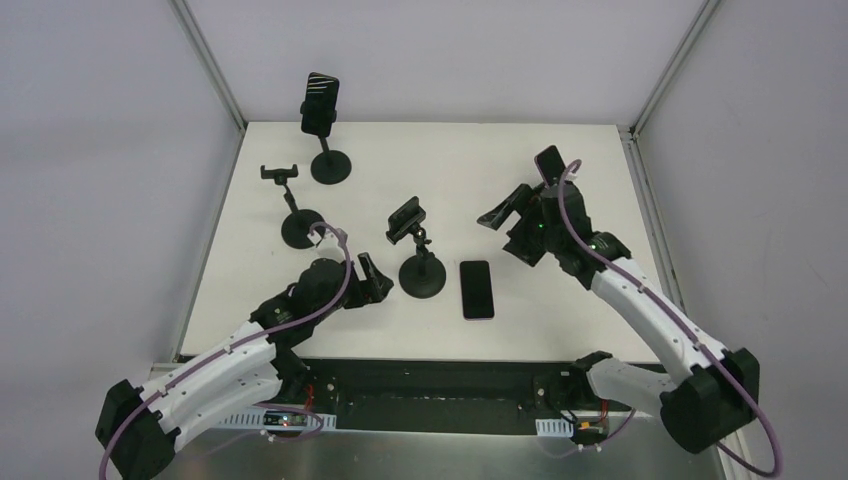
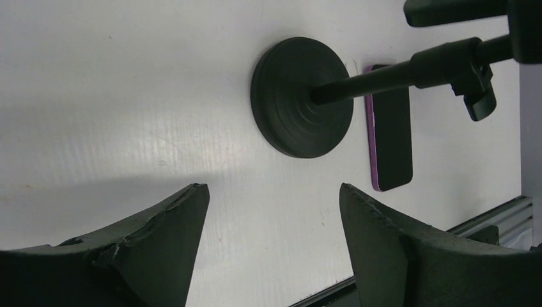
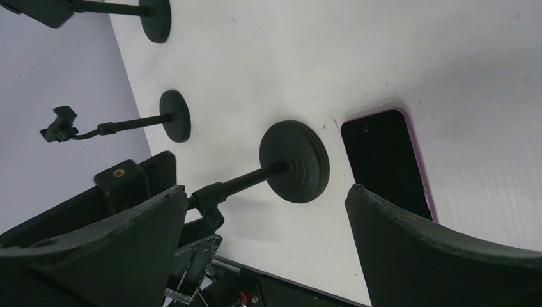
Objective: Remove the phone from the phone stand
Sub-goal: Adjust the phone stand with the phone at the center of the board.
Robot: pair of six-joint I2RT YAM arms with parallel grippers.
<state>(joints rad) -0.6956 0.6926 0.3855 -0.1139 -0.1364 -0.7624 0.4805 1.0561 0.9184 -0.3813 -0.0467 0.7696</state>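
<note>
Phone [image 1: 477,289]: lay flat beside the stand [image 1: 421,277], so you'd likely freed it.
Left gripper [image 2: 273,195]: was closing, empty.
Right gripper [image 3: 265,192]: stood spread, empty.

Phone stands: 4, namely far-left stand [image 1: 330,166], left-edge stand [image 1: 301,229], centre stand [image 1: 422,277] and right-hand stand. Phones: 3, namely clamped phone [image 1: 321,102] in the far-left stand, flat phone [image 1: 477,289] toward the surface's near edge and upright phone in the right-hand stand.
</note>
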